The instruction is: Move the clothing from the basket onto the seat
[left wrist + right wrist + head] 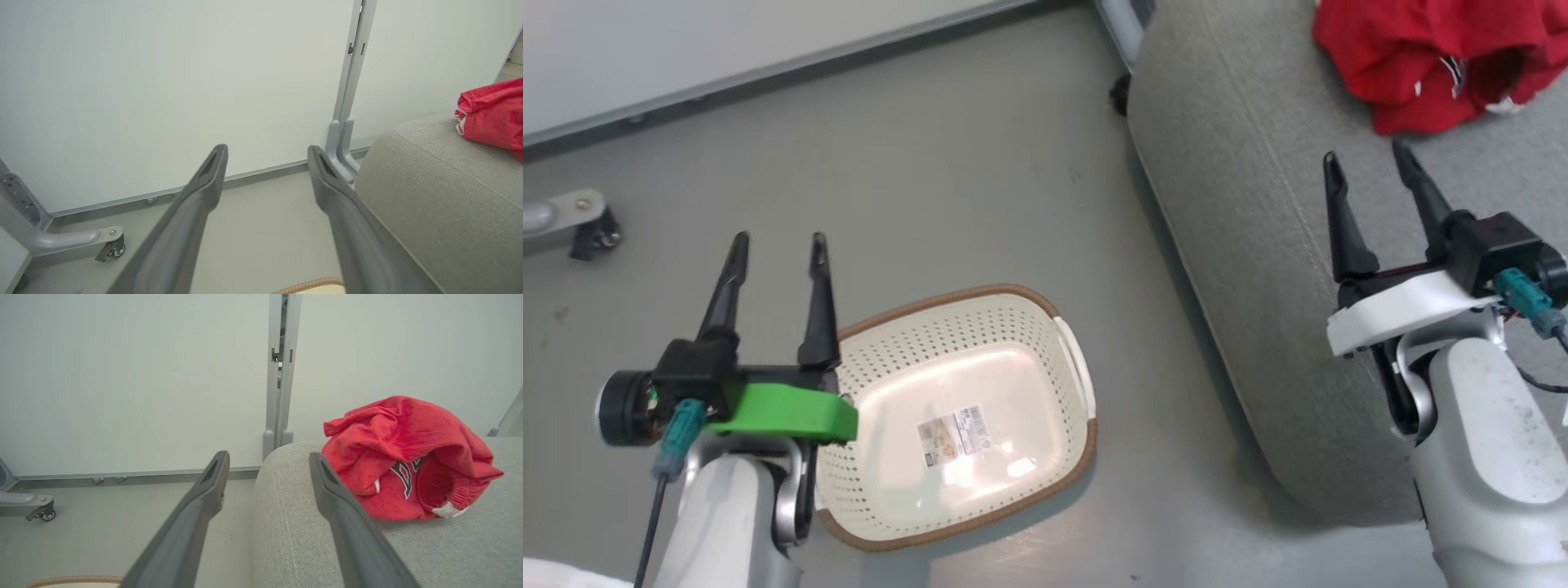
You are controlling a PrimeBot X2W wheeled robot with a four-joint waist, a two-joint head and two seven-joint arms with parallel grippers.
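The red clothing [1437, 61] lies crumpled on the grey seat [1241, 245] at the upper right, and shows as a red heap [404, 457] in the right wrist view and at the edge [494, 114] of the left wrist view. The cream basket [964, 416] with a brown rim stands on the floor with nothing in it but its label sticker. My left gripper [776, 241] hangs open over the floor just left of the basket. Above the seat's near part my right gripper [1368, 155] is open, a little short of the clothing, holding nothing.
A white panel wall [727, 41] runs along the back, with a grey upright post [280, 375] behind the seat and a wheeled foot [572, 220] on the floor at the left. Grey floor [947, 188] lies between basket and wall.
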